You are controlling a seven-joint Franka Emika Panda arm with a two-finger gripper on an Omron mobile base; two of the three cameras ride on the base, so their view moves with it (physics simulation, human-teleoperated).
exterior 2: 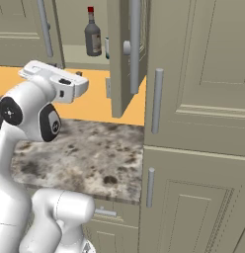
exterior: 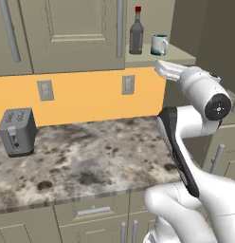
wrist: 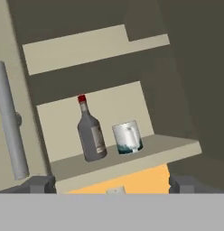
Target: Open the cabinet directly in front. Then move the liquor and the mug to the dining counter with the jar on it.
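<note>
- The liquor [wrist: 91,135] stands upright on the lowest shelf [wrist: 172,148] of the cabinet [exterior: 74,33], red cap up. Judge it your first pick, since its narrow body suits a side grasp.
- Just beside it sits the mug [wrist: 128,137], near but not touching. That gap looks tight, so you'd do well to close on the bottle from the side away from the mug.
- The cabinet door [exterior 2: 125,54] stands swung out toward you, so the opening step looks done and the shelf is reachable.
- Your gripper [exterior: 167,70] hangs below and in front of the shelf edge, fingers spread wide and holding nothing. It is well apart from both things, aimed up at them.
- You will likely need to rise and push forward to reach bottle height.
- Below, the marble tabletop [exterior: 91,156] carries a toaster [exterior: 17,131] off to the left, clear of your path.
- The orange wall [exterior: 91,95] with its outlets lies behind.
</note>
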